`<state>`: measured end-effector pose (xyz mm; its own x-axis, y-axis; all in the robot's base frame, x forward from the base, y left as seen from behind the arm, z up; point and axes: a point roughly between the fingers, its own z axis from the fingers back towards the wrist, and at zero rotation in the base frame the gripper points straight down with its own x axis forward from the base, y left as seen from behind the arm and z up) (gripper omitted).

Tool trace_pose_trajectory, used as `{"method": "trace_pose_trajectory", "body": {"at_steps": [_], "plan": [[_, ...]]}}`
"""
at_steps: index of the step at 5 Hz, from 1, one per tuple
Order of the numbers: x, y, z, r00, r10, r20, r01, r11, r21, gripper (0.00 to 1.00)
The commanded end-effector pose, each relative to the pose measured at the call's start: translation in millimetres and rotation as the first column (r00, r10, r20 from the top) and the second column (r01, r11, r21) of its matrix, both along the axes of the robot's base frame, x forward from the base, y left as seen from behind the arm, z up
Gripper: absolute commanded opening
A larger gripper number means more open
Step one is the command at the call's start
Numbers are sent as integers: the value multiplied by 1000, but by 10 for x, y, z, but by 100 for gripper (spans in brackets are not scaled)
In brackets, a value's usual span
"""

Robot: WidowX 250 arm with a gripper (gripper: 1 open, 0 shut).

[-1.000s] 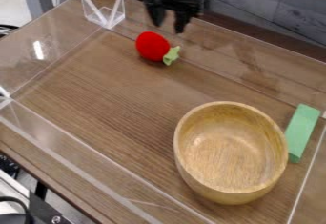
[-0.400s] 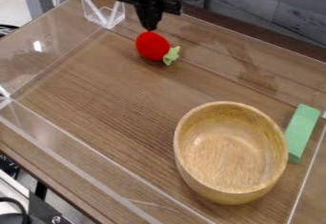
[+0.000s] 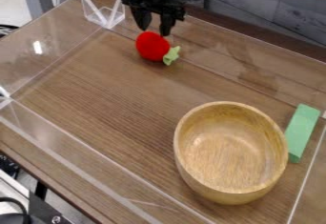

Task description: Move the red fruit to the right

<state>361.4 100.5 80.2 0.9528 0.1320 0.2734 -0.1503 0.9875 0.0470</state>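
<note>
Wood-grain counter (image 3: 102, 113), walled by clear plastic panels (image 3: 32, 51), carries three things: one red fruit (image 3: 152, 45) with a leafy cap at far centre, one round wooden bowl (image 3: 231, 152) near right, one flat green block (image 3: 303, 131) beside it. One black end effector (image 3: 154, 21) hangs released above the fruit.

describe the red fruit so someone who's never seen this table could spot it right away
Start at the wood-grain table inside the clear plastic walls and look to the far side, just below the black gripper. There lies the small red toy strawberry with a yellow-green leafy cap, the only red thing, far smaller than the round wooden bowl.
</note>
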Motion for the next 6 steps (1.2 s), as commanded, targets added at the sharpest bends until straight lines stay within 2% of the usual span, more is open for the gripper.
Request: {"method": "trace_pose_trajectory", "body": {"at_steps": [1,2,3,4,5,6], "plan": [[23,-38,119,998,-46,37,45,999,19,0],[101,57,55,999,-21,35,20,1000,18,0],[144,142,200,998,27,65,-28,1000,11,0],[128,123,447,994,66,91,-66,998,2,0],[138,121,455,992,92,83,-92,996,4,0],[131,104,342,991,114,65,-115,993,9,100]]}}
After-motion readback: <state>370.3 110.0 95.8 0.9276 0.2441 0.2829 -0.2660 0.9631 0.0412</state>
